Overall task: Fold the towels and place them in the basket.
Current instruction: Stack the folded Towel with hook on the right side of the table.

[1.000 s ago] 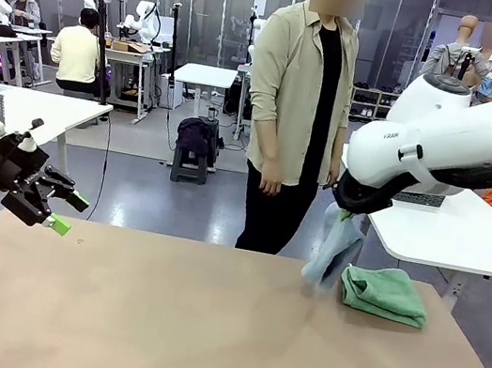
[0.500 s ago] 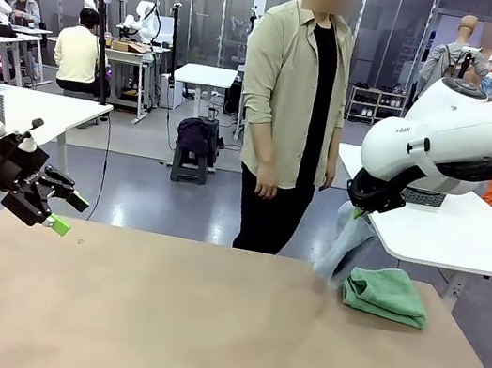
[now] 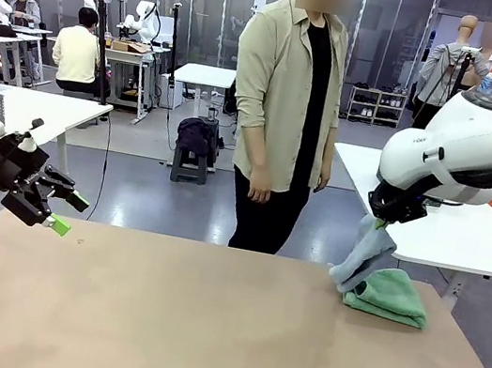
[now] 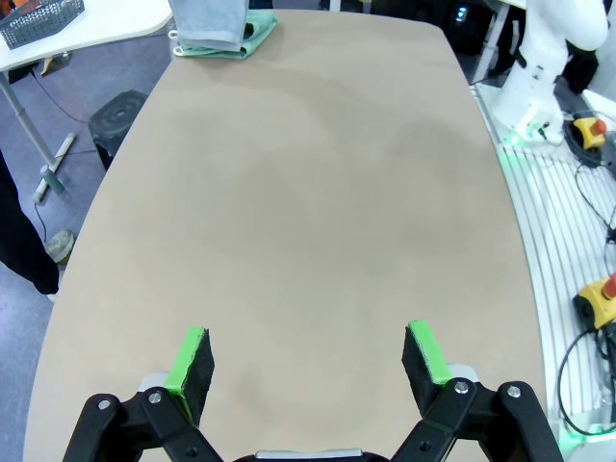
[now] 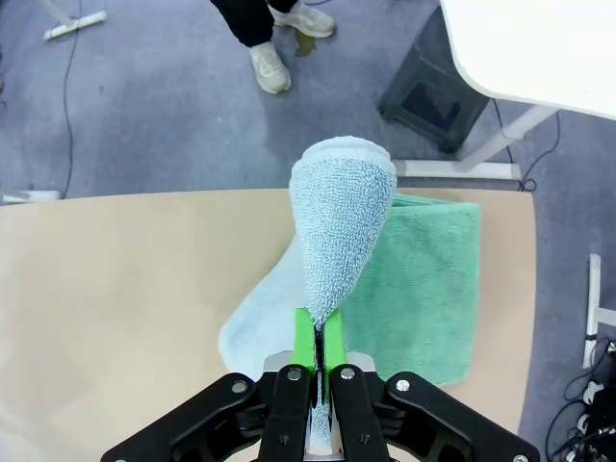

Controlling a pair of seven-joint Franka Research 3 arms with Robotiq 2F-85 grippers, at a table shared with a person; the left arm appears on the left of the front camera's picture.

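Note:
My right gripper is shut on a pale blue towel, which hangs from it with its lower end touching the table. A folded mint green towel lies flat at the table's far right, right beside and partly under the blue one. Both towels show small at the top of the left wrist view. The dark mesh basket stands on a white side table past them. My left gripper hovers open and holds nothing above the table's left edge.
A person stands at the far edge of the tan table, arms down. A white side table stands off the right corner, with its legs and floor cables in the right wrist view. Another white table stands at the left.
My right arm has carried the hanging pale blue towel to the right, up against the green towel. The person has shifted slightly left. The left arm has stayed still.

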